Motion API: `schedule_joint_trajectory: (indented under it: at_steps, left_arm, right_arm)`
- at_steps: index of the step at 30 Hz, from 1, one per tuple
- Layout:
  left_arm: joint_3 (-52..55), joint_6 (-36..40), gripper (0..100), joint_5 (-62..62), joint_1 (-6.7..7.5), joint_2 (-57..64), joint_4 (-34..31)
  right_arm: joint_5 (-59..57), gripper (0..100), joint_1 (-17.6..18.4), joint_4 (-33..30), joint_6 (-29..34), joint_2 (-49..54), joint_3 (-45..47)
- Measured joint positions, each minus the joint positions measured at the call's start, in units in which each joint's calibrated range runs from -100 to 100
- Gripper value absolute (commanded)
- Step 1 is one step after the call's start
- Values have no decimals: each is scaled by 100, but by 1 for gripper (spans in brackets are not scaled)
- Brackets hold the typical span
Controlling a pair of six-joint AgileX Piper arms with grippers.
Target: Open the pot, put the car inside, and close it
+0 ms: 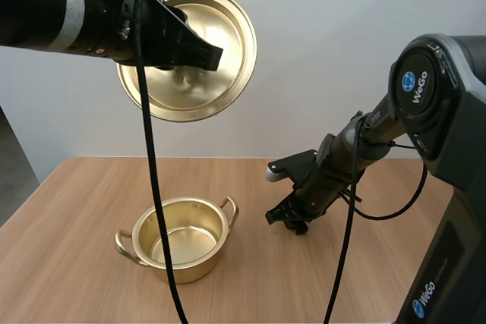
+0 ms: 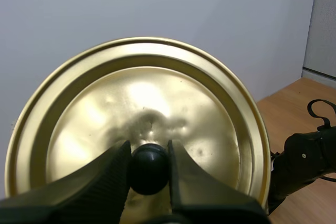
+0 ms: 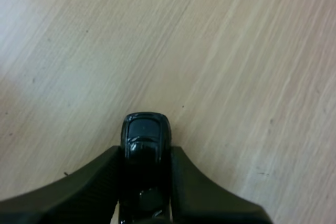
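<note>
The brass pot (image 1: 182, 239) stands open on the wooden table, left of centre, with nothing inside. Its brass lid (image 1: 190, 51) hangs high in the air above the pot, tilted on edge, held by my left gripper (image 1: 199, 52). In the left wrist view that gripper (image 2: 149, 167) is shut on the lid's black knob (image 2: 149, 169), the lid's (image 2: 142, 108) outer face beyond. A small black toy car (image 3: 146, 145) is pinched between the fingers of my right gripper (image 3: 145, 174). That gripper (image 1: 289, 215) sits low over the table, right of the pot.
The wooden table (image 1: 68, 263) runs bare around the pot, with free room at the left and in front. My right arm's bent elbow shows at the picture's right edge.
</note>
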State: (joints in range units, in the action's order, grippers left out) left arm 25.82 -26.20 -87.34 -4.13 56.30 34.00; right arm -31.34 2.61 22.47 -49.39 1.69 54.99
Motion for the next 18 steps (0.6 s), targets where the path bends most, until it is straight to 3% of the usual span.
schedule_joint_trajectory:
  at_steps: [3, 9, 13, 18]
  left_arm:
    - [0, 0, 0, 35, -14, 0, 0]
    - [0, 0, 0, 342, -237, 0, 136]
    - [0, 0, 0, 342, -360, 0, 231]
    - [0, 0, 0, 185, -393, 9, 308]
  right_arm:
    - [-108, 0, 0, 184, -227, 386, 29]
    - [-1029, 0, 72, 1154, -1057, 1566, 14]
    - [-2048, 0, 303, 1829, -1648, 2370, 14]
    - [-3318, 0, 840, 2700, -2395, 3176, 14]
